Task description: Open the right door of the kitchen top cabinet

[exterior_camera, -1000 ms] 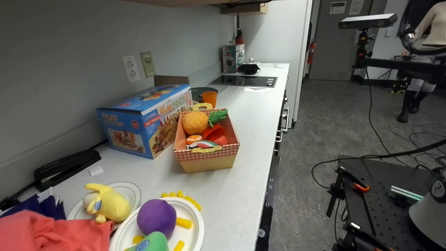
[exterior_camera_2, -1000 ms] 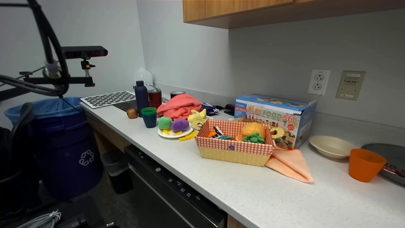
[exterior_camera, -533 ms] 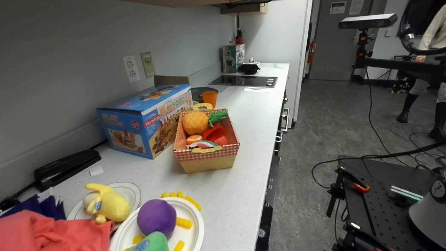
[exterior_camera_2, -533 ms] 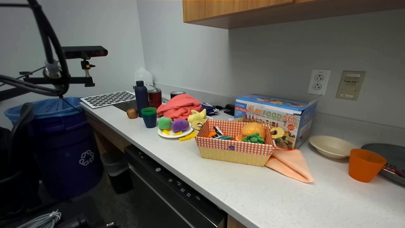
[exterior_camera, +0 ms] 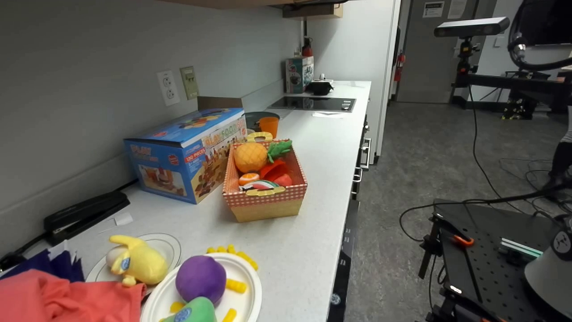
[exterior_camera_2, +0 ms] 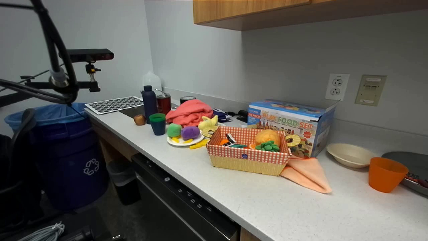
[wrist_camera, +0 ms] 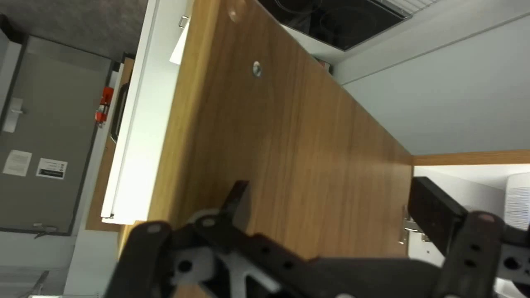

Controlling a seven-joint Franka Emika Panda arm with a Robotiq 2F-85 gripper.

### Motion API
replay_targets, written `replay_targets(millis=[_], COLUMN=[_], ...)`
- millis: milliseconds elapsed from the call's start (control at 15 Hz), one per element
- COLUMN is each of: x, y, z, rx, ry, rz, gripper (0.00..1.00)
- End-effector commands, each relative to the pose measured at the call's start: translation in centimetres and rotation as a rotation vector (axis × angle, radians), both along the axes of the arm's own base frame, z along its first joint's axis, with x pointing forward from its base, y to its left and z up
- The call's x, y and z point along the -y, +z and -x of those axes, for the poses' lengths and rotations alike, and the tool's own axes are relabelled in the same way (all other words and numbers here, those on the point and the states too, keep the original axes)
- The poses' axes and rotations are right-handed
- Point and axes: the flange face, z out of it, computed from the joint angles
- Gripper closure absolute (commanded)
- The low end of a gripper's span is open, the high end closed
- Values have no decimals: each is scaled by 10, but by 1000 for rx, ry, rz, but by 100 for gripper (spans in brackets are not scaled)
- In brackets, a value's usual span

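Grey wall (exterior_camera_2: 287,63), long white counter (exterior_camera: 319,156), mottled floor (exterior_camera: 420,152), grey door (exterior_camera: 431,67)

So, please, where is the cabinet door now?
In the wrist view, the cabinet door stands open across the middle, with its hinge at right, beside the cabinet interior, and the cooktop at top.
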Motion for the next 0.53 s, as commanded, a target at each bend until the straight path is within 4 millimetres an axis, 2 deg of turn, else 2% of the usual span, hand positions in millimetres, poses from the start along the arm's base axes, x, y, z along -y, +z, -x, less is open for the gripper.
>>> replay_targets(millis=[0,200,467], x=[52,86,112], y=[3,3,5], z=[-3,-2,-8], rx=[30,53,81], ry=[-102,-171,-220], rz=[-15,-30,-35], gripper=[0,0,0])
